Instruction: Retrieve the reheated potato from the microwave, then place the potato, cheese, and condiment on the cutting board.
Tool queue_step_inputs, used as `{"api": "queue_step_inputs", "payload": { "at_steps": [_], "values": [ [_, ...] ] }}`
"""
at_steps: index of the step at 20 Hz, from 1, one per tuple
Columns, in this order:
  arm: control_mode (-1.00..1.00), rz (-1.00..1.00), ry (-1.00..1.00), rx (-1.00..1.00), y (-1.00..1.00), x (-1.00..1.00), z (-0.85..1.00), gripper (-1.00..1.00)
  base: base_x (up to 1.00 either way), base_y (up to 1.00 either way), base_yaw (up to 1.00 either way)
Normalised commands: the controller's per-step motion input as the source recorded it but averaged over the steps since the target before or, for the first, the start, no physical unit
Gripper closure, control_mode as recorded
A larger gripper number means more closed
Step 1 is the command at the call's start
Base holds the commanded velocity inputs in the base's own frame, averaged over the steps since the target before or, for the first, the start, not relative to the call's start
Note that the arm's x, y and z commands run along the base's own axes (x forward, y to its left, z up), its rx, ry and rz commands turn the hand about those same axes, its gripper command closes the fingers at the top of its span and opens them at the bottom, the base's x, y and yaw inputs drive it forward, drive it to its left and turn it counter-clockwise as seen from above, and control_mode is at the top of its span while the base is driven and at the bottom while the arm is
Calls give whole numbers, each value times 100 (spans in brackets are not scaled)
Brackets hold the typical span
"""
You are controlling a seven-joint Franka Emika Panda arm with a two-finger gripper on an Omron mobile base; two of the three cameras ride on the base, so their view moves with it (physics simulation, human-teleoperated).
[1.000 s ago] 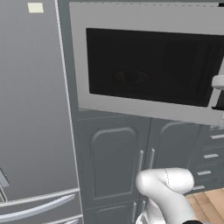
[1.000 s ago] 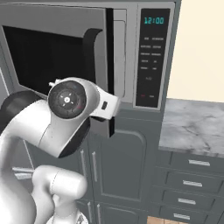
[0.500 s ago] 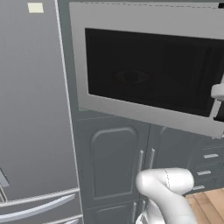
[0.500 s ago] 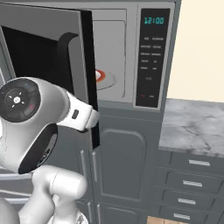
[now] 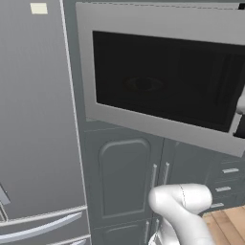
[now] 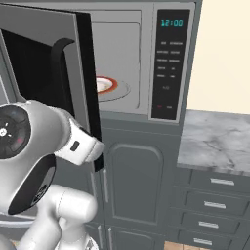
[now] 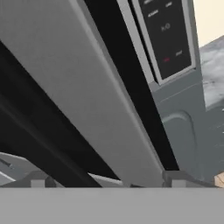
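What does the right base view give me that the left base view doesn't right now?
Right base view alone: the microwave cavity with an orange-rimmed plate inside, the button panel with its clock, the marble counter, and the door's curved handle. Left base view alone: the broad view of the grey fridge. Both: the open microwave door and grey cabinets below.

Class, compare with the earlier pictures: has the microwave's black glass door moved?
Yes. The black glass door has swung further open, away from the dark button panel, uncovering more of the orange-rimmed round plate inside.

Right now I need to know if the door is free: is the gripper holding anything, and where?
Nothing: the gripper is open, straddling the microwave door edge.
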Motion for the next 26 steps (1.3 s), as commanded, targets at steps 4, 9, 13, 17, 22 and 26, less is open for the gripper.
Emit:
{"api": "queue_step_inputs", "payload": {
  "at_steps": [4,9,13,17,22,26],
  "values": [
    [-100,-2,9,42,-46,-9,4,-100,0,0,0],
    [-100,4,-3,44,-30,-42,7,-100,0,0,0],
    [-100,10,-13,28,-19,-25,16,-100,0,0,0],
    [-100,5,-3,13,-29,3,16,-100,0,0,0],
    [-100,1,2,21,-32,13,2,-100,0,0,0],
    [-100,0,8,34,-24,32,-6,-100,0,0,0]
  ]
}}
